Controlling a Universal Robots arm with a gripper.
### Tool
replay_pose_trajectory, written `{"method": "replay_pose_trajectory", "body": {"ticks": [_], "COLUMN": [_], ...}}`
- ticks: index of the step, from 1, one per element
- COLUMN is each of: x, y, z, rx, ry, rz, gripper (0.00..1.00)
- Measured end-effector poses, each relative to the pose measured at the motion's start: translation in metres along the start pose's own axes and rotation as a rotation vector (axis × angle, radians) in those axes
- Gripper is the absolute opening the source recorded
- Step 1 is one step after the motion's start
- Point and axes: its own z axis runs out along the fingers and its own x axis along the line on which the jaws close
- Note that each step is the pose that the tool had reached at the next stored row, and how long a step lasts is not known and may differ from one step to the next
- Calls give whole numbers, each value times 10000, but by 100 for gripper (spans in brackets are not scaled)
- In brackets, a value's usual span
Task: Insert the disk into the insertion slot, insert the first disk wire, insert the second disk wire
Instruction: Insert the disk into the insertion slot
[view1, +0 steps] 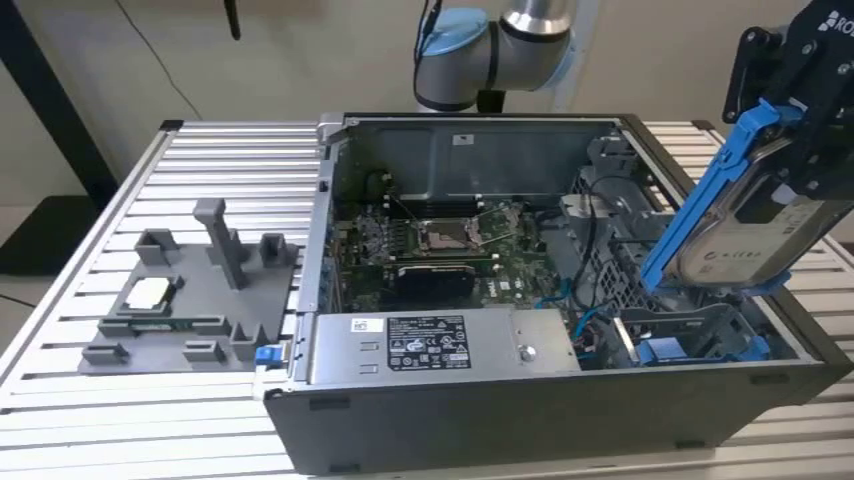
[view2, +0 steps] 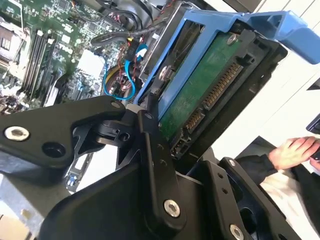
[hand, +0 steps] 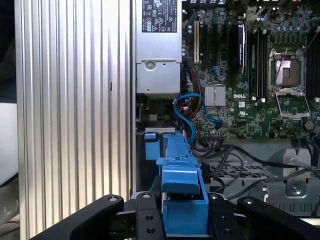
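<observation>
My gripper (view1: 785, 180) is shut on the disk (view1: 745, 238), a silver-grey drive in a bright blue carrier frame. It holds the disk steeply tilted above the case's corner at the exterior view's right. Just below the disk's lower end sits the insertion slot (view1: 694, 335), a dark grey bay with blue tabs. The second wrist view shows the disk's green board (view2: 200, 85) and its bare connector row, with the black fingers (view2: 150, 135) clamped on the frame. A thin blue disk wire (hand: 187, 110) loops loose inside the case near the bay, and I cannot tell the first wire from the second.
The open computer case holds a motherboard (view1: 441, 240) and a grey labelled power-supply box (view1: 441, 345) along its near wall. A grey plastic fixture tray (view1: 187, 300) lies on the slatted metal table (view1: 200, 150). A person's hand (view2: 295, 150) shows beyond the table.
</observation>
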Motion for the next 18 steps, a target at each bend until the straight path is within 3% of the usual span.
{"method": "replay_pose_trajectory", "body": {"ticks": [18], "x": [0], "y": [-3], "z": [86], "rx": [0], "ry": [0], "rz": [0], "gripper": [33]}}
